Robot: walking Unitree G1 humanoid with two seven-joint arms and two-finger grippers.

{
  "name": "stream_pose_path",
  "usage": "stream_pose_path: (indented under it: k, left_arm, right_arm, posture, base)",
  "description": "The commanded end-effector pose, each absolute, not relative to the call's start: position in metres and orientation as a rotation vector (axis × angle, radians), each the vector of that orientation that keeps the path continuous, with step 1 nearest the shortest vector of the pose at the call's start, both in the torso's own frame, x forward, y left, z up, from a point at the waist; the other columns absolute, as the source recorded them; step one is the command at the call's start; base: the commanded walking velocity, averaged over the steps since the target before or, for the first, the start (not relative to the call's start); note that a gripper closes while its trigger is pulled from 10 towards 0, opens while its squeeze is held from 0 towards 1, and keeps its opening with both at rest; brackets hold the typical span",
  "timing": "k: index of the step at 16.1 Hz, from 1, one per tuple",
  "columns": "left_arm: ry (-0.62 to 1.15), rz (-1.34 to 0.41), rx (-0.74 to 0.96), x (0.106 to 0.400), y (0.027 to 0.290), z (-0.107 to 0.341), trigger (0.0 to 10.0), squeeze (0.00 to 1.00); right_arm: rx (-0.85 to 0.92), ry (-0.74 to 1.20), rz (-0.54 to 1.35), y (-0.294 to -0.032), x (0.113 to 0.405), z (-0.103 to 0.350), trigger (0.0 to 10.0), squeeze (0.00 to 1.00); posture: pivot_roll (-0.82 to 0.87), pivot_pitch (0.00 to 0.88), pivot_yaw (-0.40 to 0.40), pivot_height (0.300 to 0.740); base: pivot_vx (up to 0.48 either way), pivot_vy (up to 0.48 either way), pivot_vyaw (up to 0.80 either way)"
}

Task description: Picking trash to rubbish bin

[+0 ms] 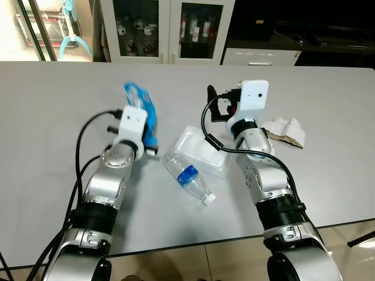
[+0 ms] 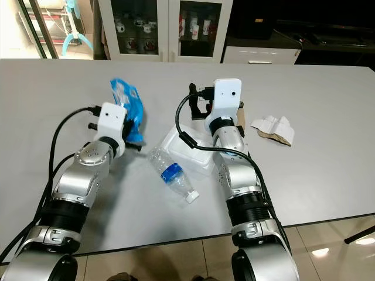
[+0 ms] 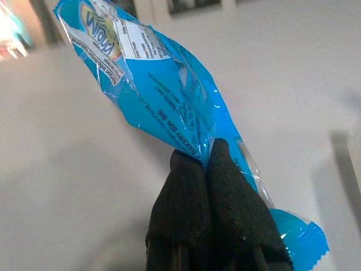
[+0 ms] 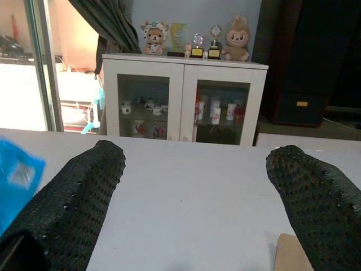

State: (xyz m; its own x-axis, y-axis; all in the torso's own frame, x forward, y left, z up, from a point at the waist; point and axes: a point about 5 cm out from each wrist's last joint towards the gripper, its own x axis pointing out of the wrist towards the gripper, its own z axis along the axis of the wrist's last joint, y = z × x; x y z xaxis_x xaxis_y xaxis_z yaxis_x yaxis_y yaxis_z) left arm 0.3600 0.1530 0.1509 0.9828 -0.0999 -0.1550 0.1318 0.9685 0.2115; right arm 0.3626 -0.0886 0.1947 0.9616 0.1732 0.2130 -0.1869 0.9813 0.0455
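A blue plastic snack wrapper (image 1: 142, 111) is lifted above the grey table (image 1: 53, 117), pinched by my left gripper (image 3: 206, 161), whose two black fingers are shut on its middle. An empty clear bottle with a blue label (image 1: 187, 177) lies on its side between my arms. Beside it rests a clear plastic tray (image 1: 202, 150). Crumpled white and brown paper (image 1: 283, 132) lies to the right. My right gripper (image 4: 194, 186) hovers over the table past the tray, fingers wide apart and holding nothing.
A white glass-door cabinet (image 1: 170, 29) with cups stands beyond the table's far edge. A dark TV stand (image 1: 293, 35) is at the back right. The table's near edge (image 1: 193, 243) runs beneath my arms.
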Motion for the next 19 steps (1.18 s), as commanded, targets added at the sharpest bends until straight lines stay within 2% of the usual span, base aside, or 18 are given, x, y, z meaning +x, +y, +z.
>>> stream_pose_path:
  k: [1, 5, 8, 10, 11, 19]
  left_arm:
    - [0.051, -0.101, 0.212, 0.363, 0.149, 0.168, 10.0, 0.0]
    - [-0.086, -0.077, 0.143, 0.363, 0.145, 0.181, 10.0, 0.0]
    - [-0.251, -0.066, 0.124, 0.358, 0.136, 0.201, 10.0, 0.0]
    - [-0.3, -0.039, 0.109, 0.358, 0.139, 0.206, 10.0, 0.0]
    - [-0.374, 0.004, 0.202, 0.356, 0.143, 0.213, 10.0, 0.0]
    - [-0.37, 0.096, 0.182, 0.352, 0.168, 0.21, 10.0, 0.0]
  right_arm:
    - [0.064, -0.204, 0.174, -0.091, 0.362, 0.193, 10.0, 0.0]
    - [0.074, -0.216, 0.166, -0.092, 0.362, 0.193, 10.0, 0.0]
    - [0.124, -0.304, 0.134, -0.099, 0.36, 0.207, 10.0, 0.0]
    - [0.119, -0.322, 0.124, -0.102, 0.36, 0.209, 10.0, 0.0]
    - [0.118, -0.335, 0.11, -0.106, 0.36, 0.21, 10.0, 0.0]
    - [0.089, -0.29, 0.079, -0.12, 0.36, 0.192, 10.0, 0.0]
  posture:
    - [0.02, 0.03, -0.09, 0.74]
    - [0.03, 0.027, -0.09, 0.74]
    - [0.02, 0.025, -0.088, 0.74]
    - [0.02, 0.023, -0.089, 0.74]
    - [0.02, 0.025, -0.088, 0.74]
    - [0.02, 0.031, -0.092, 0.74]
  base:
    - [0.0, 0.0, 0.0]
    - [0.0, 0.0, 0.0]
    - [0.0, 0.0, 0.0]
    - [0.0, 0.0, 0.0]
    - [0.0, 0.0, 0.0]
    - [0.0, 0.0, 0.0]
